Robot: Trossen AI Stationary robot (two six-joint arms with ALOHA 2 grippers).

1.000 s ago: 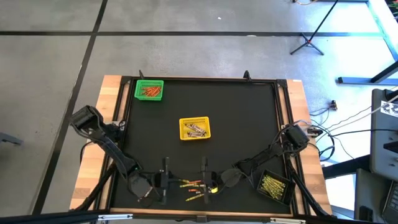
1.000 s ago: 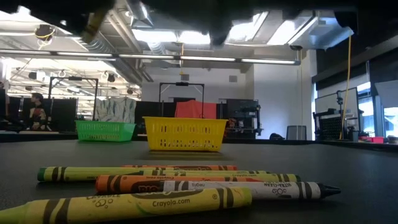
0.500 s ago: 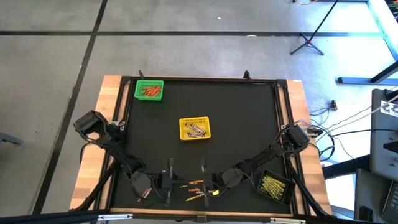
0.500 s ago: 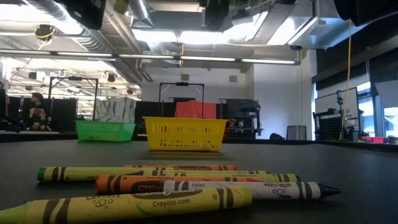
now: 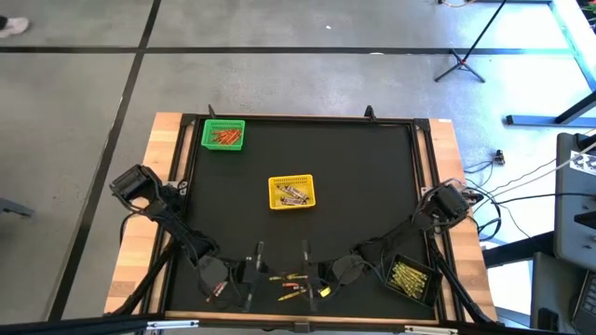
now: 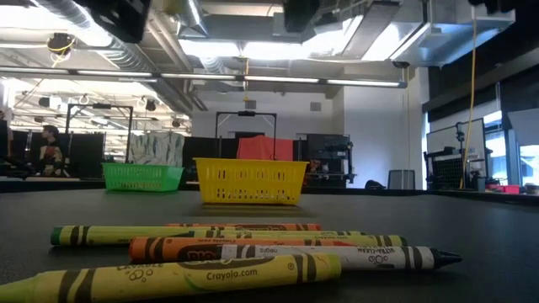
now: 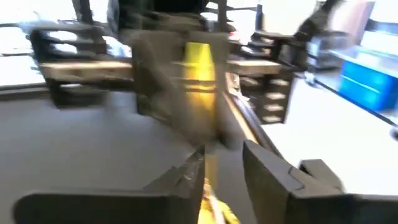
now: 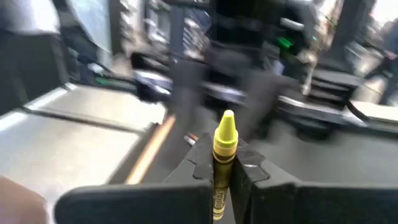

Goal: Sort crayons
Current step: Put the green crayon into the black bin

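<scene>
- Your right gripper [image 8: 225,171] was clamped on a yellow crayon [image 8: 222,155]; in its wrist view the crayon stood up between the two dark fingers [image 8: 198,163], tip pointing away from the camera.
- From above, that right gripper [image 5: 315,279] sat at the near edge of the black mat [image 5: 363,177], right of centre, with a speck of yellow at its tip.
- Your left gripper [image 7: 214,165] showed a narrow gap between its fingers [image 7: 267,177], and a yellow stick [image 7: 208,193] lay in that gap. The view was too smeared for you to tell whether the fingers pressed on it or stood loose around it.
- In the high view, the left gripper [image 5: 250,277] was also at the near edge, left of centre, facing the right one across the loose crayons [image 5: 291,284].
- Those loose crayons lay scattered on the mat between the two grippers. From table height you could pick out a yellow one [image 6: 168,276] nearest the camera, an orange one [image 6: 244,249] behind it, a green-tipped one [image 6: 118,235] and another orange one [image 6: 244,225] farther back, all flat on the mat.
- The yellow basket [image 5: 291,192] stood mid-mat with pale sticks in it.
- The green basket [image 5: 223,135] sat at the far left corner, holding orange-red sticks.
- The black basket [image 5: 410,277] sat at the near right corner beside the right arm, holding yellowish-green sticks.
</scene>
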